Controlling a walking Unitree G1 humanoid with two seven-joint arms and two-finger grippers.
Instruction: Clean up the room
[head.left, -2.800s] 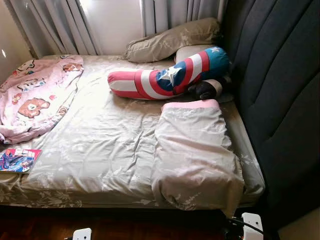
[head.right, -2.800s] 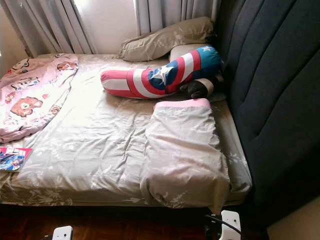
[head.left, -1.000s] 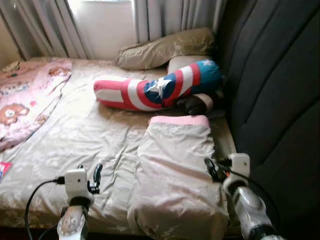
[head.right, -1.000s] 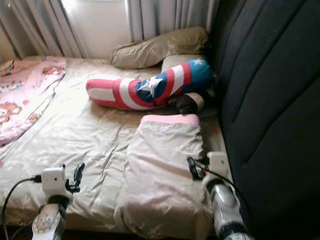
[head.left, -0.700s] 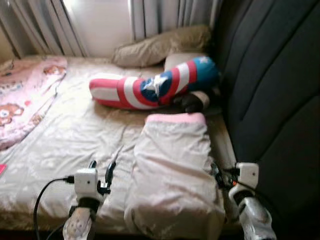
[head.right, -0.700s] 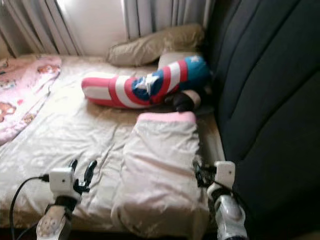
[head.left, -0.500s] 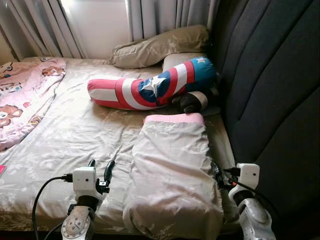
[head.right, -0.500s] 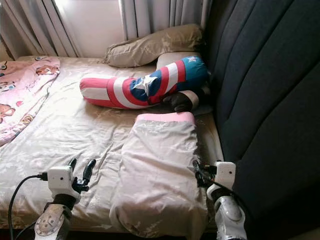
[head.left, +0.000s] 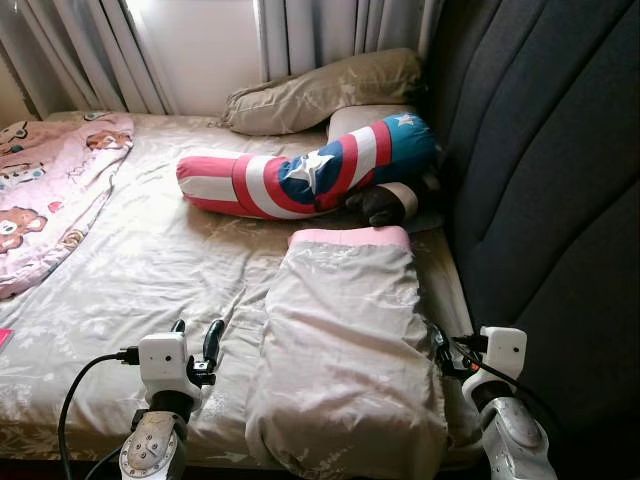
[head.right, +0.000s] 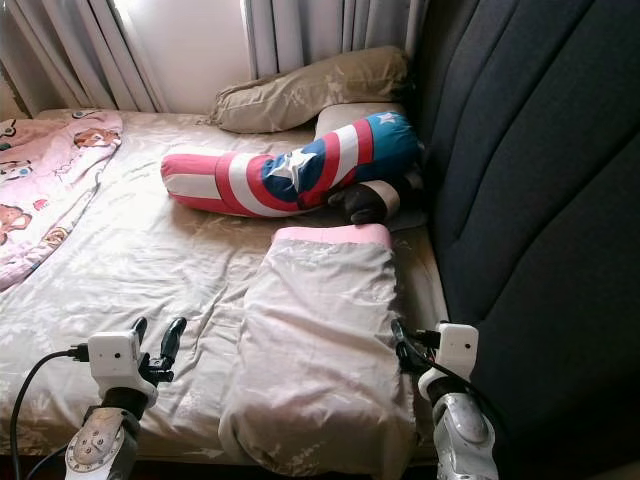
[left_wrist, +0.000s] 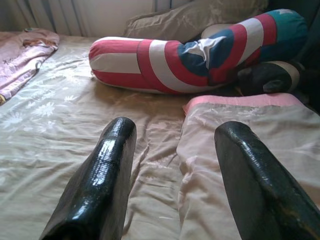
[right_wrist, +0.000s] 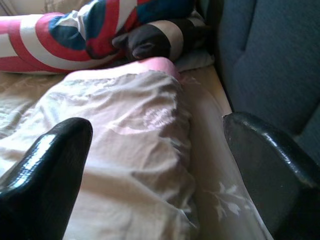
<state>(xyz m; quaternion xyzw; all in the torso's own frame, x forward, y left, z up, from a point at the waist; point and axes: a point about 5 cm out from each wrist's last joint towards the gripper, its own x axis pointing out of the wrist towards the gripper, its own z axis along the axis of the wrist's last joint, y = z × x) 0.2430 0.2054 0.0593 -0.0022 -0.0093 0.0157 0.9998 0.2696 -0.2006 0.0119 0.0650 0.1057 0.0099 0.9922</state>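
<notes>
the folded blanket (head.left: 345, 365) is being flanked on the bed (head.left: 150, 270) near the headboard (head.left: 540, 170): the left gripper (head.left: 196, 332) is being held wide beside it, the right gripper (right_wrist: 155, 165) wide at its other edge.

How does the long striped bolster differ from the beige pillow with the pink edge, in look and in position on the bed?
The striped bolster is a red, white and blue tube with a white star; the pink-edged pillow is a plain beige, flat rectangle. The bolster lies across the bed near the headboard, while the pillow lies lengthwise, reaching the bed's near edge between the left gripper and right gripper. Both rest on the beige sheet.
</notes>
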